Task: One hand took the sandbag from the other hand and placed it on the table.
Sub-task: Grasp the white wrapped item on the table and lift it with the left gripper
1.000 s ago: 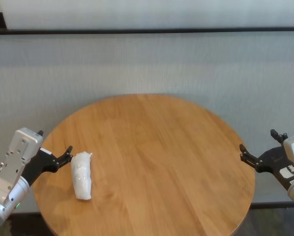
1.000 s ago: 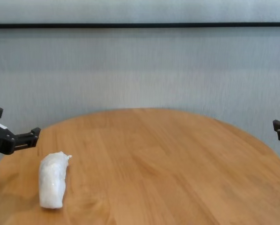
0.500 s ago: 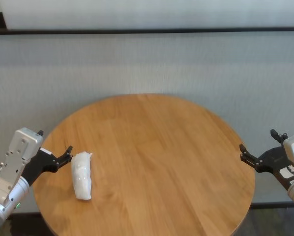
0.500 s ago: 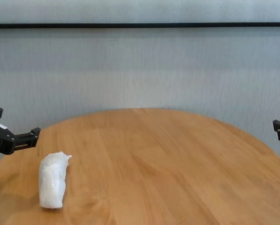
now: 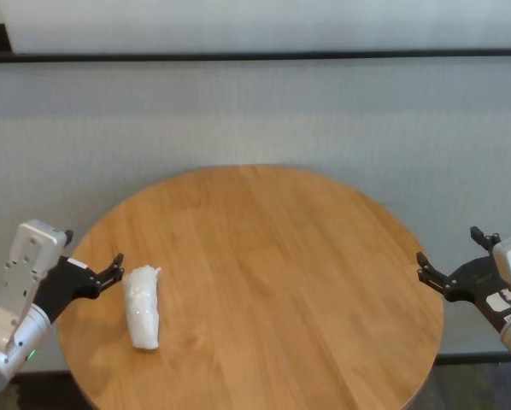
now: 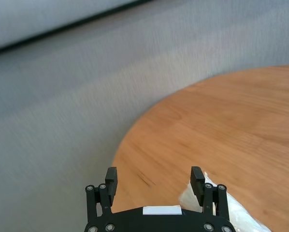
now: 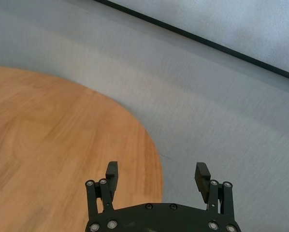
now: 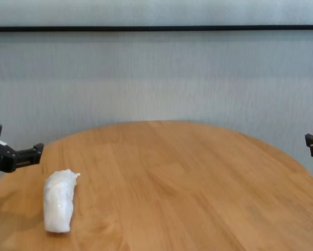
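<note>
Sandbag on table, right wrist view lacks it, L end effector open beside

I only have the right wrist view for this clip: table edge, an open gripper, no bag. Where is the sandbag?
Observer: The sandbag lies flat on the table, near its left edge.
Operator: Is the left gripper holding it?
Observer: No. The left gripper is open, just left of the bag, and nothing sits between its fingers.
Operator: And the right gripper's place overall?
Observer: The right gripper hangs at the table's right rim, across the table from the bag.
</note>
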{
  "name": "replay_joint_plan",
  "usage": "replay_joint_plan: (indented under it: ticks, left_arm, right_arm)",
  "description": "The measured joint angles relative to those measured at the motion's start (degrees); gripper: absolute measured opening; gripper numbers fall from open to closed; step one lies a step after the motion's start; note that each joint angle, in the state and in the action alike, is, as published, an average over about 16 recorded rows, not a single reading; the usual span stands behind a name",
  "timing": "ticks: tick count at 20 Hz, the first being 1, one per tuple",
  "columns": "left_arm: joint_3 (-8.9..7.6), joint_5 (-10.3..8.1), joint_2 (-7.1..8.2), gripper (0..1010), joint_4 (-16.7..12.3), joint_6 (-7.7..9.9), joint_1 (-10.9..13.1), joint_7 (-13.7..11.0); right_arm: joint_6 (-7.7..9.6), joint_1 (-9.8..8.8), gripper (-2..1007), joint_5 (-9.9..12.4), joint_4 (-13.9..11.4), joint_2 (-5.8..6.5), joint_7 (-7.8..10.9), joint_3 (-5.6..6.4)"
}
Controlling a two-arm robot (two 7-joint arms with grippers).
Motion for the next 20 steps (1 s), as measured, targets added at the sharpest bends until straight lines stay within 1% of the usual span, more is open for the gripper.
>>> replay_joint_plan:
  ticks: [2,5,7,9,12,14,17,20]
  left_arm:
    - [-0.39,-1.34,-0.82,1000,0.26,0.92,-0.22,-0.98]
    - [-1.04,-3.46,-2.13,1000,-0.20,2.77,-0.22,-1.97]
    - [-1.43,-4.73,-2.92,1000,-1.16,4.51,0.04,-2.23]
    - [-1.72,-5.72,-3.57,1000,-2.78,6.78,0.61,-1.97]
    - [-2.05,-6.71,-4.45,1000,-5.83,10.63,2.04,-0.79]
    - [-2.23,-7.07,-5.10,1000,-8.00,13.06,3.24,0.50]
    - [-2.36,-6.89,-6.05,1000,-11.19,16.28,5.17,2.97]
    - [-2.28,-6.14,-7.08,1000,-13.65,19.03,6.91,5.44]
  right_arm:
    - [0.00,0.00,1000,0.00,0.00,0.00,0.00,0.00]
    - [0.00,0.00,1000,0.00,0.00,0.00,0.00,0.00]
    - [0.00,0.00,1000,0.00,0.00,0.00,0.00,0.00]
    - [0.00,0.00,1000,0.00,0.00,0.00,0.00,0.00]
    - [0.00,0.00,1000,0.00,0.00,0.00,0.00,0.00]
    - [0.00,0.00,1000,0.00,0.00,0.00,0.00,0.00]
    - [0.00,0.00,1000,0.00,0.00,0.00,0.00,0.00]
    - [0.00,0.00,1000,0.00,0.00,0.00,0.00,0.00]
